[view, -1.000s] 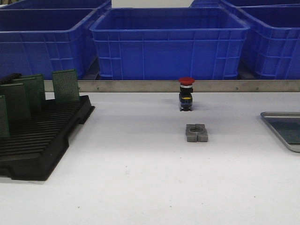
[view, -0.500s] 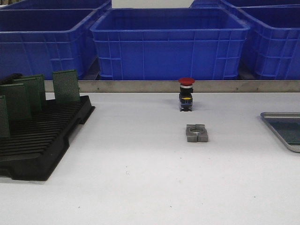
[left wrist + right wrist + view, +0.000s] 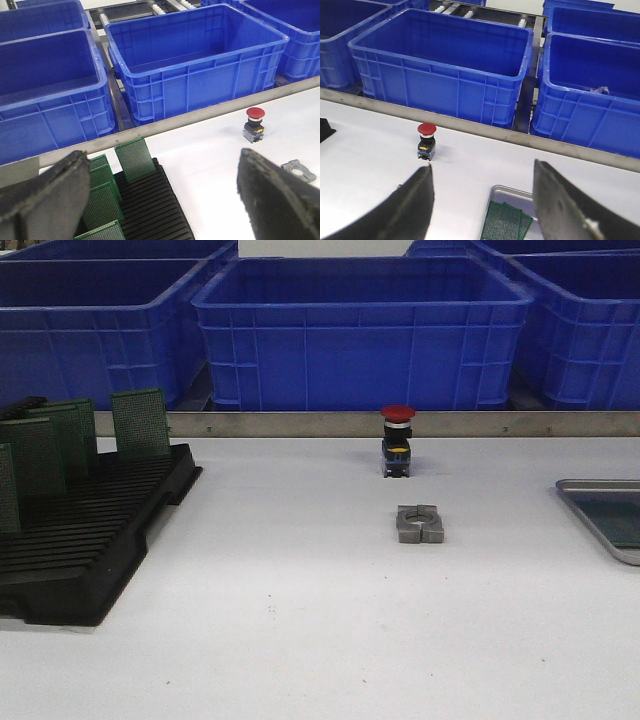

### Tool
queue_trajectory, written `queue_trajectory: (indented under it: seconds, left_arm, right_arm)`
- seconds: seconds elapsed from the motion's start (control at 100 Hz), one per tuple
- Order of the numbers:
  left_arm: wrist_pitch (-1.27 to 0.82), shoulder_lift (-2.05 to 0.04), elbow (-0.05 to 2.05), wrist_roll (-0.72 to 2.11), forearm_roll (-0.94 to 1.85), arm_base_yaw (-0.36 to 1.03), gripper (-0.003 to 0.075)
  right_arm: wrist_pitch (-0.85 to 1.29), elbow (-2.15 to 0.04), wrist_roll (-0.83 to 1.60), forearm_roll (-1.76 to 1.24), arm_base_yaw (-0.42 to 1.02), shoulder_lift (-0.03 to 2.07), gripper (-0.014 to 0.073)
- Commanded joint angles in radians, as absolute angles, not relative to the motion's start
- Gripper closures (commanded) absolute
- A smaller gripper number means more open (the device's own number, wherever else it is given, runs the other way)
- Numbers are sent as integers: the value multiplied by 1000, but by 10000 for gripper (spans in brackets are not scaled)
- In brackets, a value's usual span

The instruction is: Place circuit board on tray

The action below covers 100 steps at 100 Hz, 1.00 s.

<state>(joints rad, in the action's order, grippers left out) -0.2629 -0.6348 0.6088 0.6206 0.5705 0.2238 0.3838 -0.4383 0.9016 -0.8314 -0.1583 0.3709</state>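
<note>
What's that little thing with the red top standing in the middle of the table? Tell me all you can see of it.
It is a small push-button switch with a round red mushroom cap, seen also from the left wrist and the right wrist. Under the cap sit a black collar, a yellow band and a dark blocky body. It stands upright on the white tabletop, near the metal rail at the far edge, behind the small grey metal clamp block and apart from it. Nothing else touches it.

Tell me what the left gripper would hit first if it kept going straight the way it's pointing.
Probably the circuit boards standing in the black rack, which lie between the open left gripper fingers; depth is unclear.
</note>
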Motion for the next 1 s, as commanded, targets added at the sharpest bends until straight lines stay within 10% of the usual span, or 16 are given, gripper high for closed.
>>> queue_trajectory:
  seconds: [0.0,0.3,0.44,0.69,0.99]
  left_arm:
    - [-192,-633,638,612,592,223,154]
    - [-194,-633,638,612,592,223,159]
    - [-194,-633,638,612,592,223,286]
    - [-194,-633,638,612,592,223,742]
    - [-194,-633,638,612,592,223,738]
  right_arm:
    - [311,-462,910,-861,-157,373,141]
    - [290,-462,910,-861,-157,373,481]
    - [289,-462,910,-861,-157,373,666]
    - [289,-462,910,-861,-157,373,662]
    - [289,-462,910,-861,-157,373,662]
